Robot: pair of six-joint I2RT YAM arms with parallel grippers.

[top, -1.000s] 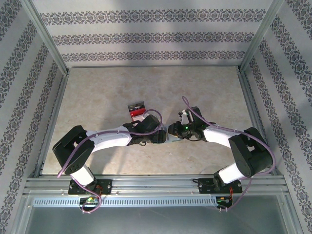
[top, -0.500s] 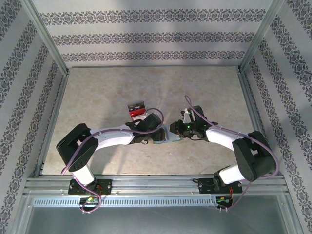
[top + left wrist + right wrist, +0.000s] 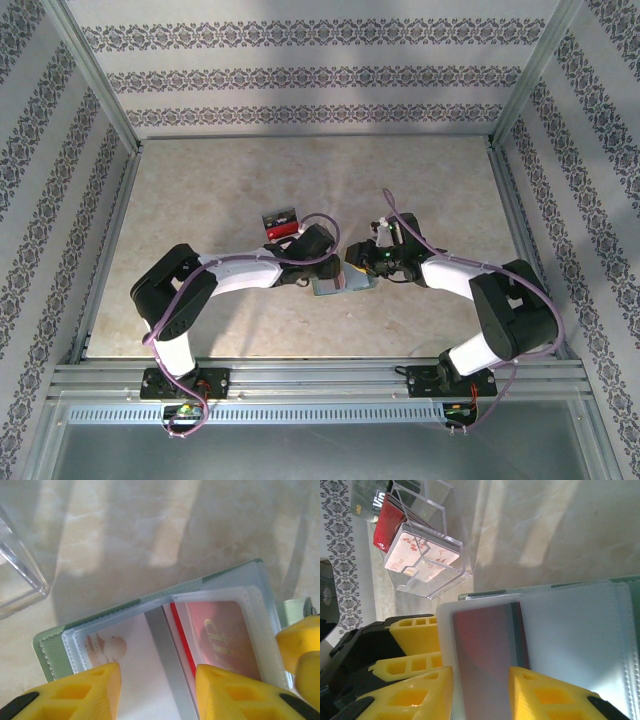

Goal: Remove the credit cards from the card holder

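— Card holder: where does it lie, and how much room is round it?

— On the table, a little nearer than the middle, between the two wrists. The side walls and the far wall are well apart from it, with bare tabletop beyond. The closest thing is the clear tray, near its far-left side. In the left wrist view, a strip of bare table shows between the tray's corner and the holder's cover.

— And its look?

— It lies open, with a pale green-blue cover stitched along the edge and clear sleeves fanned out inside. One sleeve holds a red card, the next a white card with a reddish picture. A grey strip shows between them.

— The grippers?

— The left gripper has its yellow fingers apart over the sleeves. The right gripper has a card-filled sleeve between its fingers. Whether either one actually pinches anything, I cannot tell.
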